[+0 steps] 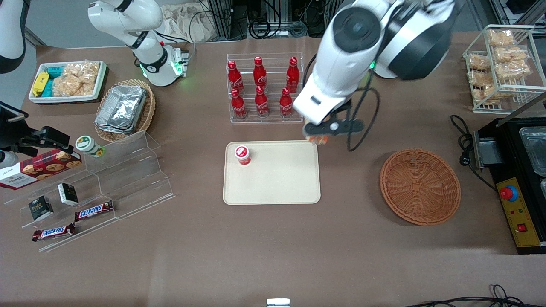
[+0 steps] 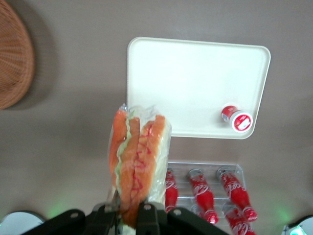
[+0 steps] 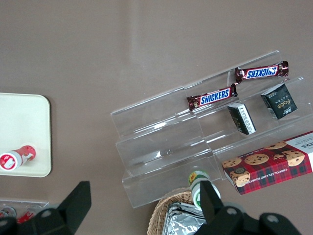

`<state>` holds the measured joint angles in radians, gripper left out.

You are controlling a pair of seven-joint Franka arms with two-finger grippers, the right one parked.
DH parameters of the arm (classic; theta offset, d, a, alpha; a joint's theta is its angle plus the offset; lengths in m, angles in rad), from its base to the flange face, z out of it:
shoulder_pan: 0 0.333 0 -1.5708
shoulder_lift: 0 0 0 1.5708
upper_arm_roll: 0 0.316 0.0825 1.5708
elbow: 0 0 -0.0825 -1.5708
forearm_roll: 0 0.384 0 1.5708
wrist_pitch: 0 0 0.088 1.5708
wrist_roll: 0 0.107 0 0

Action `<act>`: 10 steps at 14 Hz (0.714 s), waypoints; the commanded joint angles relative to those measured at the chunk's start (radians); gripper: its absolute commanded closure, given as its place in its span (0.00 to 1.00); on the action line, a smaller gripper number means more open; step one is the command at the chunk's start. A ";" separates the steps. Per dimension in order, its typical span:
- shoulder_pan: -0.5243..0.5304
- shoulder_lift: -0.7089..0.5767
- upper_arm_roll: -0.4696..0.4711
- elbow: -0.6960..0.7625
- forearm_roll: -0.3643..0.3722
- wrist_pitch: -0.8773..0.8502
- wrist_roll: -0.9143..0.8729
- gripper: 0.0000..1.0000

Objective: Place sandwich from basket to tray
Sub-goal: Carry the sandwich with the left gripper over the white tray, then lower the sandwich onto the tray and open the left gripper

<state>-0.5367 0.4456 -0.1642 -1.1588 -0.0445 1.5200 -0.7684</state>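
Note:
My left gripper is shut on the sandwich, a clear-wrapped wedge with orange-red and green filling. It hangs in the air over the corner of the beige tray that lies nearest the bottle rack, toward the working arm's end. In the front view only a bit of the sandwich shows under the arm. In the left wrist view the gripper clamps the wedge's narrow end, above the tray. The round orange-brown basket sits empty beside the tray, toward the working arm's end; an edge of the basket shows in the wrist view.
A small red-capped bottle stands on the tray. A clear rack of red cola bottles is farther from the camera than the tray, close under the arm. A black appliance and a wire snack rack flank the basket. An acrylic shelf stands toward the parked arm's end.

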 commanded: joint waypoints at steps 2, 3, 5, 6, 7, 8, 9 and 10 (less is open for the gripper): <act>-0.038 0.142 0.014 0.010 0.057 0.124 -0.051 0.99; -0.039 0.160 0.014 -0.022 0.057 0.168 -0.046 0.99; -0.037 0.185 0.015 -0.102 0.061 0.294 -0.025 0.98; -0.039 0.206 0.015 -0.125 0.080 0.337 -0.008 0.99; -0.039 0.234 0.014 -0.134 0.109 0.359 -0.002 0.98; -0.039 0.249 0.014 -0.148 0.127 0.382 0.000 0.98; -0.039 0.265 0.014 -0.154 0.130 0.400 0.018 0.97; -0.039 0.283 0.014 -0.156 0.132 0.410 0.041 0.96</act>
<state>-0.5639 0.7167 -0.1611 -1.3061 0.0667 1.9073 -0.7626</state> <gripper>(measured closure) 0.872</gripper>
